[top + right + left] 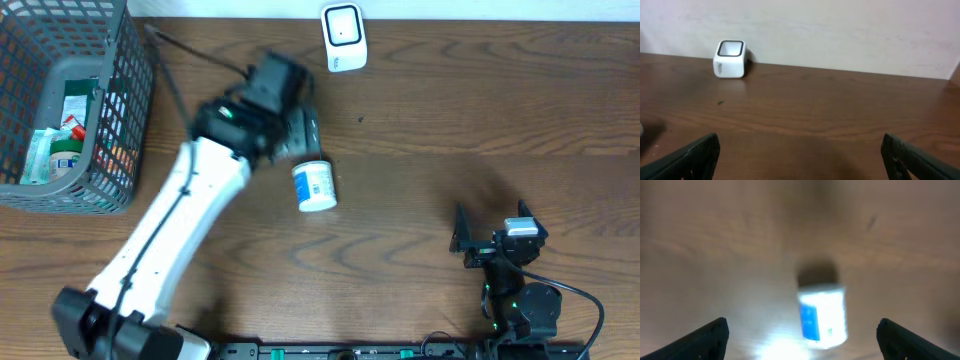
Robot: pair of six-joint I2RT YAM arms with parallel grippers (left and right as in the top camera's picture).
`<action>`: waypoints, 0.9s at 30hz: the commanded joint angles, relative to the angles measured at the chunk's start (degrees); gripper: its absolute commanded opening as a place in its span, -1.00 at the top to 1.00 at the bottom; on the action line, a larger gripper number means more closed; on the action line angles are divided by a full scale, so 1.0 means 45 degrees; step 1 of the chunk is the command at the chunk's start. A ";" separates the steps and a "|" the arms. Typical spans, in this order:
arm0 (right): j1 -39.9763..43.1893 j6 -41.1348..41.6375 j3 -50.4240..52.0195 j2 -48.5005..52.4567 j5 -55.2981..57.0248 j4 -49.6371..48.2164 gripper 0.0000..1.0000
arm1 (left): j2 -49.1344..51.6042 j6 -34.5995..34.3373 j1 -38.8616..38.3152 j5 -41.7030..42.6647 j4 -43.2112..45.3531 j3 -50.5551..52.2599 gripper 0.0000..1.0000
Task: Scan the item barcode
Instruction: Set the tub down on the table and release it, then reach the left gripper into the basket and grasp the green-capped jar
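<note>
The item, a small white bottle with a blue label, lies on its side on the brown table. In the left wrist view the bottle is blurred, lying just ahead of and between the spread fingers. My left gripper hovers open well above and behind it, holding nothing. The white barcode scanner stands at the table's far edge by the wall. Near the front right edge, my right gripper is open and empty, facing the scanner from a distance.
A grey wire basket holding several packaged items stands at the far left. The left arm's white link crosses the table's left half diagonally. A pale wall closes off the far side.
</note>
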State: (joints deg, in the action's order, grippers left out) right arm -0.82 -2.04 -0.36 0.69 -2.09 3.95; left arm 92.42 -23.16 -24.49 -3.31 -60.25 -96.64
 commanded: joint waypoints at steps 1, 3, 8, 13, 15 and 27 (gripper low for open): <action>-0.0078 0.0160 0.0010 -0.0068 0.0029 0.0044 -0.98 | 0.0005 0.1010 0.1185 -0.0957 -0.1399 -0.4012 -0.89; -0.0078 0.0160 0.0010 -0.0068 0.0029 0.0044 -0.98 | 0.0015 0.1001 0.2079 -0.2234 -0.2084 -0.5829 -0.89; -0.0078 0.0160 0.0010 -0.0068 0.0029 0.0044 -0.99 | -0.0005 0.1001 0.5100 -0.2963 -0.2487 -0.7912 -0.89; -0.0078 0.0160 0.0010 -0.0068 0.0029 0.0044 -0.98 | 0.0306 0.1001 0.8466 -0.3147 -0.2370 -0.7883 -0.90; -0.0078 0.0160 0.0010 -0.0068 0.0029 0.0044 -0.99 | 0.0656 0.0996 0.9641 -0.3147 -0.2365 -0.7883 -0.90; -0.0078 0.0160 0.0010 -0.0068 0.0029 0.0044 -0.98 | 0.4566 0.2215 1.2735 -0.2074 -0.3925 -0.7883 -0.90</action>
State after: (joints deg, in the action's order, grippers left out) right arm -0.82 -2.02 -0.36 0.69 -2.07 3.95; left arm 108.84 -18.44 32.29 -16.36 -76.88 -132.03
